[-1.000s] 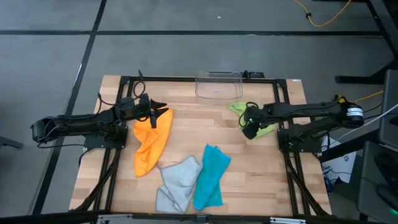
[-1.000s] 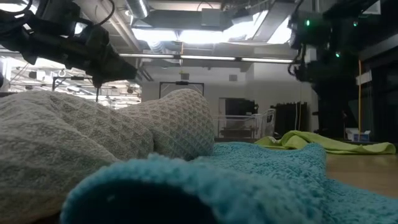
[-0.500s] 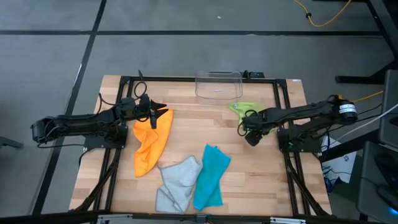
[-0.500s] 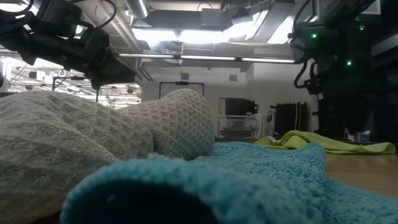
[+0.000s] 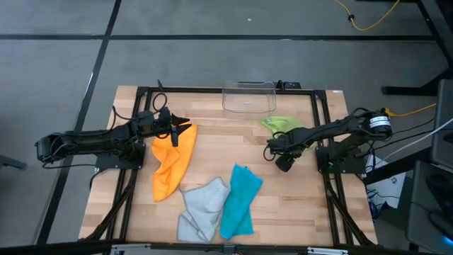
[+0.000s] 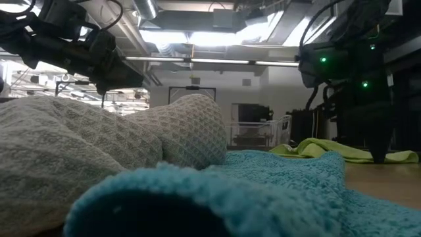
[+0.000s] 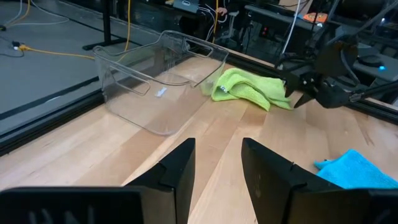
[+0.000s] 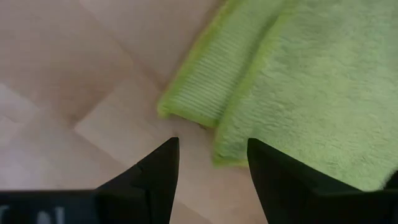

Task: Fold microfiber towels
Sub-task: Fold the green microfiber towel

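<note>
Right claw (image 8: 208,163), fingers spread and empty, hovers at my lime green towel's (image 5: 282,126) lower-left edge, probably just above the table (image 5: 212,152); left claw (image 5: 175,127) is farther.

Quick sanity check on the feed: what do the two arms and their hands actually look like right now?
Both arms are dark, slim and jointed, with black cables looped along them. The left hand ends in two dark, wedge-shaped fingers with flat inner faces. The right hand has matching dark fingers; that arm carries a pale round cap at a rear joint, and green indicator lights glow on it in the low view.
</note>
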Controlling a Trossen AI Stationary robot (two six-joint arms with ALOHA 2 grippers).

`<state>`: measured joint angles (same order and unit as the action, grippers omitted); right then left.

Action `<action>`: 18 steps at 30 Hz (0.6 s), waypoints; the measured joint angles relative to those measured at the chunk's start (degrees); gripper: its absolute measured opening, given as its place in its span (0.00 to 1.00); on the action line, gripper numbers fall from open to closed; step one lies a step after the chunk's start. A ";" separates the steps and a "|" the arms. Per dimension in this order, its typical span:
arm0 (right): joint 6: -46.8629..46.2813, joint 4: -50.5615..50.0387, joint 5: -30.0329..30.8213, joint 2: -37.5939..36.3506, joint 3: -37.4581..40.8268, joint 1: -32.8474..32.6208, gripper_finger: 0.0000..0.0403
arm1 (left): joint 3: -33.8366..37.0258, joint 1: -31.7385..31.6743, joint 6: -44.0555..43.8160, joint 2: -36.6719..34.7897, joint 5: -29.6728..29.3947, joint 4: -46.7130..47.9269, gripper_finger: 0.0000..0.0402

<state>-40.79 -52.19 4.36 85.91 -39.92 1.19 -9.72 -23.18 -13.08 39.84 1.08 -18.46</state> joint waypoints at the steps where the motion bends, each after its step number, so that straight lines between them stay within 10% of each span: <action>1: 0.12 -0.08 0.00 0.27 0.00 0.00 0.48 | 0.00 0.02 0.00 0.00 0.00 0.00 0.31; 10: 0.63 -0.22 0.72 1.64 -0.20 0.09 0.46 | -0.01 0.02 -0.02 0.02 -0.02 0.00 0.31; 18: 0.98 0.03 1.09 1.59 -0.12 0.07 0.25 | -0.01 0.01 -0.02 0.02 -0.02 -0.02 0.31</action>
<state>-39.81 -52.16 5.45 87.50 -40.04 1.26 -9.72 -23.17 -13.10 39.86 1.06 -18.48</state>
